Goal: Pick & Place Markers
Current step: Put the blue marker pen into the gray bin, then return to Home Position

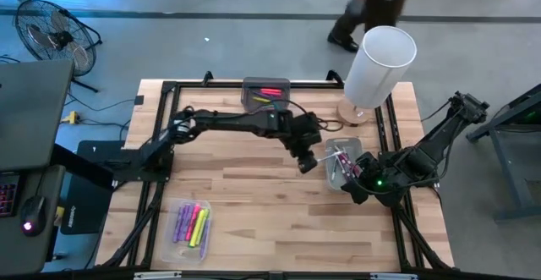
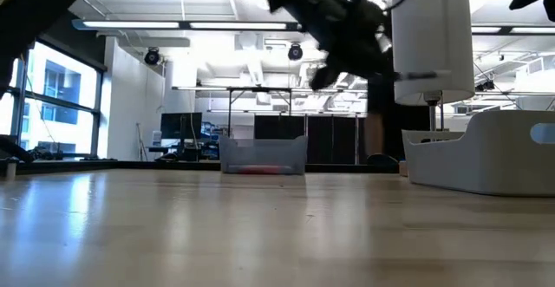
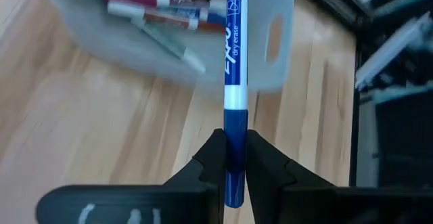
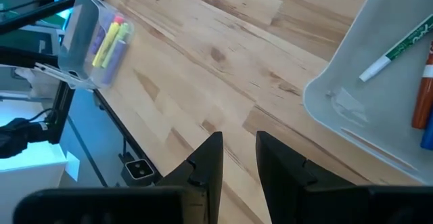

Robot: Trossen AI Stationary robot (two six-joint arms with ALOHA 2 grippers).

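Note:
My left gripper (image 1: 306, 162) hangs over the table's middle, just left of the grey tray (image 1: 331, 172), and is shut on a blue dry-erase marker (image 3: 234, 55). That tray holds several markers (image 3: 152, 7); in the right wrist view a green one (image 4: 399, 51) and an orange-red one (image 4: 424, 92) lie on its floor. My right gripper (image 4: 239, 158) hovers open and empty over the bare wood by the tray's near side. A far tray (image 1: 266, 91) holds red and green markers. A clear tray (image 1: 193, 222) at the near left holds purple, pink and yellow ones. My left gripper pinches the marker's dark blue cap end (image 3: 235, 119) between its two fingers. The marker runs forward in line with the fingers, its printed barrel sticking out beyond their tips. It is lifted clear of the table and the tray, about level.
A tall white cylinder on a round wooden base (image 1: 379, 64) stands at the far right, behind the grey tray. Black frame rails (image 1: 161, 115) run along the table's edges. A person walks beyond the far edge (image 1: 372, 9). Bare wood lies between the trays.

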